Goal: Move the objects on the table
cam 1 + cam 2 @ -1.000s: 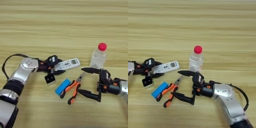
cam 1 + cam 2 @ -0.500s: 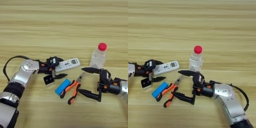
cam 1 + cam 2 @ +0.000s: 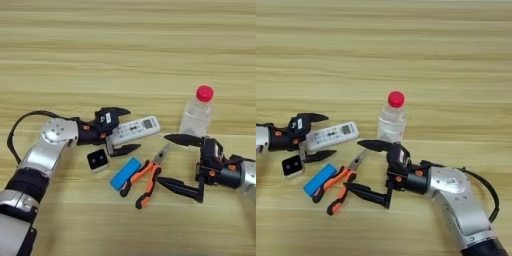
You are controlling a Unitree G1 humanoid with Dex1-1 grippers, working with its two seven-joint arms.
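Left pincer (image 3: 121,131) is spread wide, straddling the near end of the white remote (image 3: 134,130), one finger above, one below. Right pincer (image 3: 176,161) gapes open too, near the pliers (image 3: 145,176), bottle (image 3: 196,113) just behind. Blue block (image 3: 125,173) and black cube (image 3: 97,160) crowd the desk (image 3: 125,50); the lower finger moves away from both as it closes.

Left claw (image 3: 121,131): pushed further right, its spread fingers now straddling the white remote control's (image 3: 134,129) left end.
Small black cube (image 3: 97,160): now clear of the claw.
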